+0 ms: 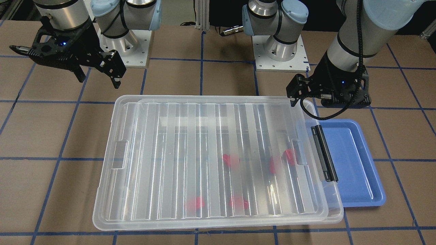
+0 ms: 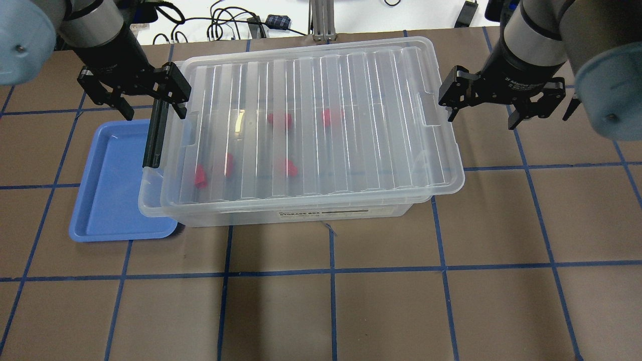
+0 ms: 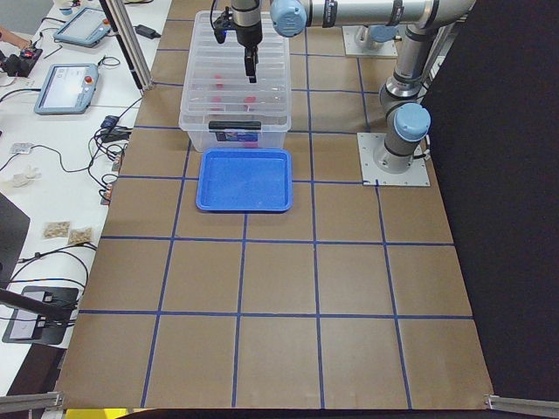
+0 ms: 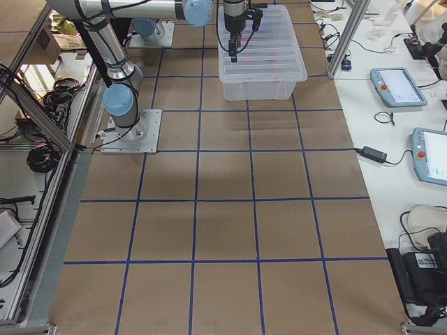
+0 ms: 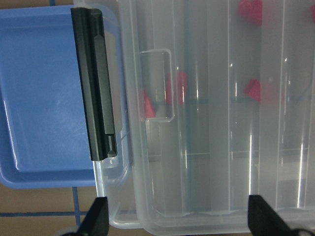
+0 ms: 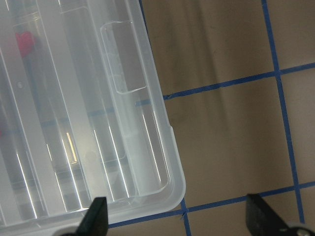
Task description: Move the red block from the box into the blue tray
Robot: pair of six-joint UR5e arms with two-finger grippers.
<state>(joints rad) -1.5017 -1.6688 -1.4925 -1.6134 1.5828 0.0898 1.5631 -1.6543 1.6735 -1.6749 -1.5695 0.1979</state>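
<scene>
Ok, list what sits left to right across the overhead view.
Blue tray → black latch → clear box → right pincer. The left pincer overlaps the tray and latch, so it is left out.

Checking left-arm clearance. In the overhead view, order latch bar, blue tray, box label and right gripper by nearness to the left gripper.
1. Latch bar, right under the left gripper.
2. Blue tray, below-left.
3. Box label, front wall, centre.
4. Right gripper, far right.
</scene>
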